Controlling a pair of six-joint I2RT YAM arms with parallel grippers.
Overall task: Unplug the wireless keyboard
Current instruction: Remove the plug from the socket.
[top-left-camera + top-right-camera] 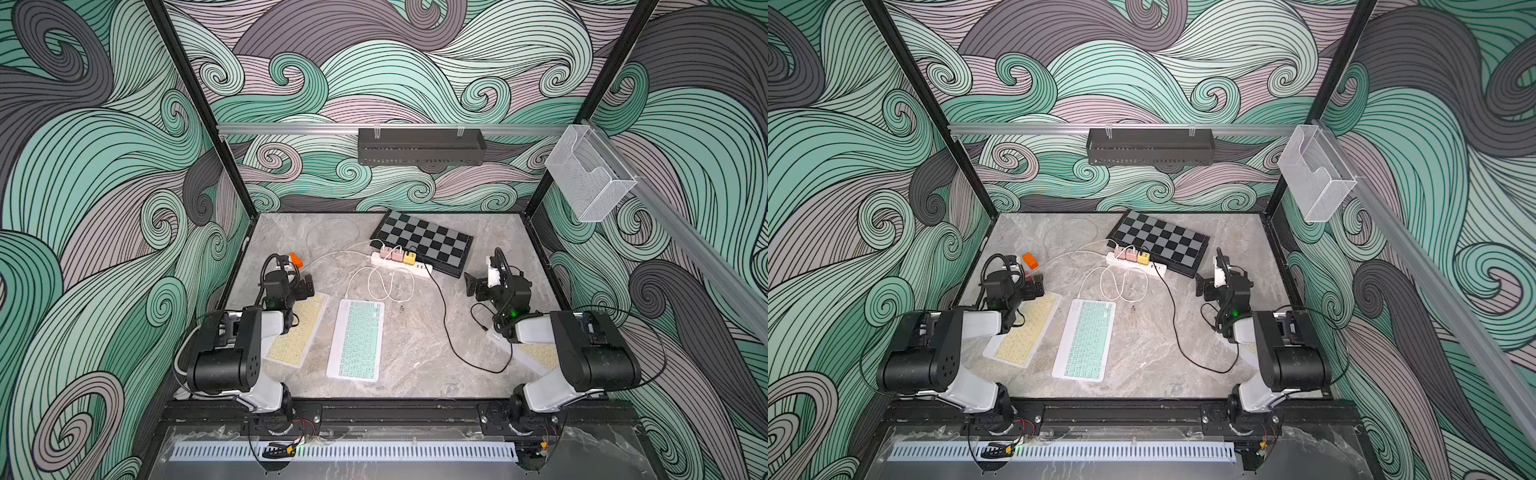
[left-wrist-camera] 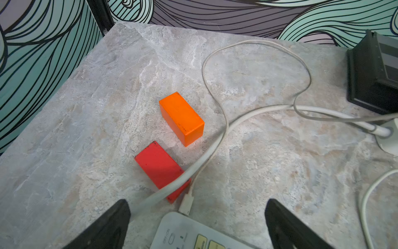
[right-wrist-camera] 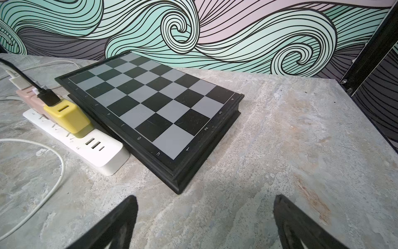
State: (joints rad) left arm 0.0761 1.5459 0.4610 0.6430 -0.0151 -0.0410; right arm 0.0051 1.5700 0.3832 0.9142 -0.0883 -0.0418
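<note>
We read OFF/ON on the keyboard [image 2: 183, 234], c–h and 2–4 on the chessboard [image 3: 150, 103]; left gripper [image 2: 197, 201] and right gripper [image 3: 205, 197] spread wide, empty.

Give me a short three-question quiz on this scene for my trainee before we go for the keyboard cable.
1. True or false: the left gripper and right gripper are both open and empty.
2. Which charger on the power strip holds the black cable? A pink; B yellow; C white.
3. Fill in: the thick white cord lies across the ___ block.
Key: 1 true. 2 B, the yellow charger. 3 red, meaning the red block.
</note>
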